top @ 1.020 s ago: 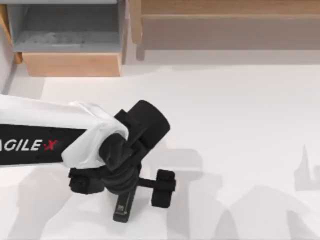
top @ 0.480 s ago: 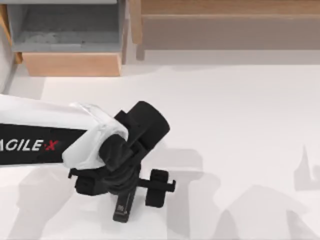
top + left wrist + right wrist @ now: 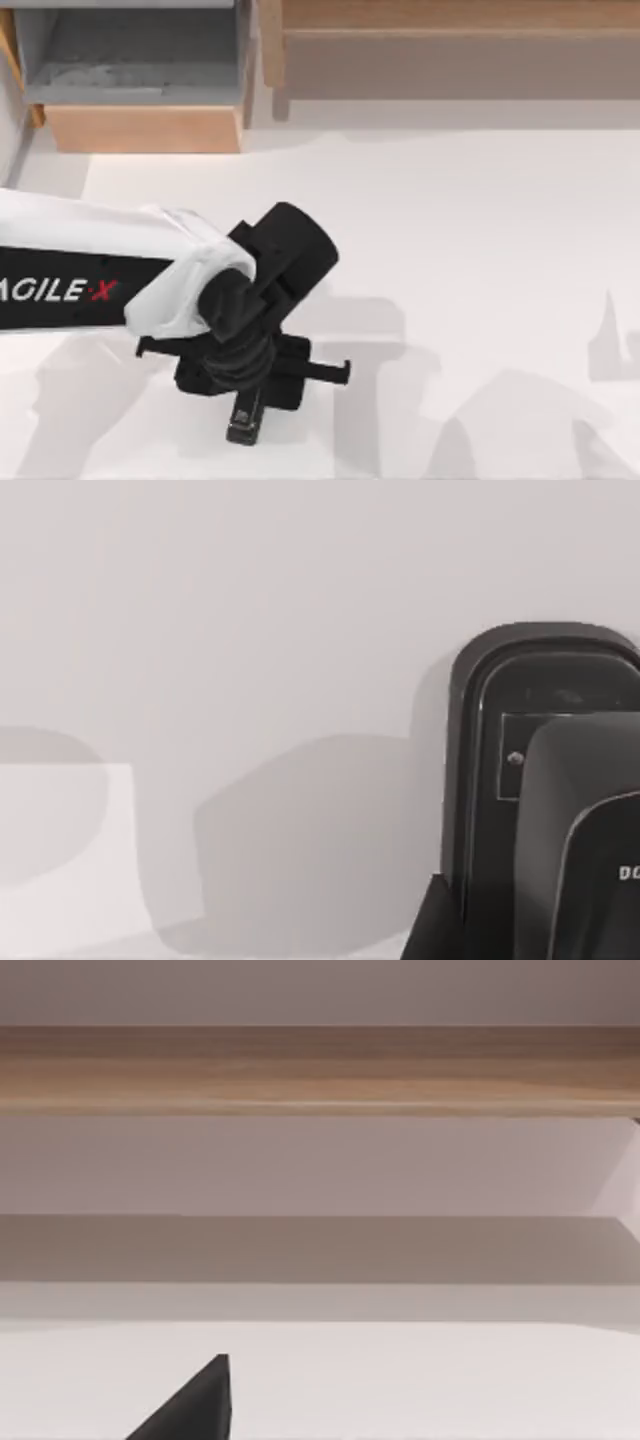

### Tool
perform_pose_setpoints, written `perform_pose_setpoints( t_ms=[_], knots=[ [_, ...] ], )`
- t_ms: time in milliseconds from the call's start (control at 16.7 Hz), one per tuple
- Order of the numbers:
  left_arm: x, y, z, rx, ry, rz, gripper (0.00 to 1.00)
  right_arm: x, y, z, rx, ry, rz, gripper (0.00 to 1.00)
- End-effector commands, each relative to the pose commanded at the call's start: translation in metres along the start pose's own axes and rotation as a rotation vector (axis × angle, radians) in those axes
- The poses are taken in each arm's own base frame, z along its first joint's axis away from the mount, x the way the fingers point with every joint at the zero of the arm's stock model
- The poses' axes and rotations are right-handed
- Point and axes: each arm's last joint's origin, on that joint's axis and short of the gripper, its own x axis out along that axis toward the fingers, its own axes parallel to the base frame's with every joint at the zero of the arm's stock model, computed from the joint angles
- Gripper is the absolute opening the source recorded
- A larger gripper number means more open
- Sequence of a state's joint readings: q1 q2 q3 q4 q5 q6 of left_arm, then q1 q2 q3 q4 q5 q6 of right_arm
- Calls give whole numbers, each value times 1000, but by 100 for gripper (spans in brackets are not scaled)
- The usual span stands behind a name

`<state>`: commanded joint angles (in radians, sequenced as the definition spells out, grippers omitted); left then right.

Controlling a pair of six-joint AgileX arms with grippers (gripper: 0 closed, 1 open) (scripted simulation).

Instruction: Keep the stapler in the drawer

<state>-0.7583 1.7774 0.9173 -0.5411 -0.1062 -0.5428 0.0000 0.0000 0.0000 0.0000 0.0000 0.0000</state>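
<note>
Stapler [image 3: 244, 424]: small black bar lying flat on the desk, toward the near left part of the top view; only its near end pokes out from under the left gripper; in the left wrist view its rounded black end [image 3: 540, 780] sits close against the camera
Left gripper [image 3: 243, 370]: directly over the stapler, fingers drawn in against its two long sides and clamped on it; the white arm reaches in from the left edge of the top view
Drawer [image 3: 140, 128]: far left corner, pulled open; light tan front panel facing the desk, grey walls and floor behind it; well apart from the stapler
Shelf [image 3: 450, 50]: wider brown wooden unit along the far edge, just to the right of the drawer; seen in the right wrist view as a wooden band [image 3: 320, 1070] over a shaded recess
Desk [image 3: 480, 260]: plain white, smooth; soft grey shadows of the arm fall around the gripper and at the near right
Right gripper: a dark finger tip [image 3: 195, 1405] shows in the right wrist view; cannot tell whether open or closed
</note>
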Motion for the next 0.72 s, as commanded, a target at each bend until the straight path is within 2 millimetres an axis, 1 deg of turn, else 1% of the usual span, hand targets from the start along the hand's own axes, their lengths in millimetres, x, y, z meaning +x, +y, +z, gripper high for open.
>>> perform_pose_setpoints(
  t_ms=[60, 540, 720],
  knots=[
    [0, 0, 0, 0, 0, 0, 0, 0, 0, 0, 0, 0, 0, 100],
    [-1, -1, 0, 2, -1, -2, 0, 0, 0, 0, 0, 0, 0, 100],
    [-9, -1, 3, 2, -5, -4, 0, 0, 0, 0, 0, 0, 0, 100]
  ],
)
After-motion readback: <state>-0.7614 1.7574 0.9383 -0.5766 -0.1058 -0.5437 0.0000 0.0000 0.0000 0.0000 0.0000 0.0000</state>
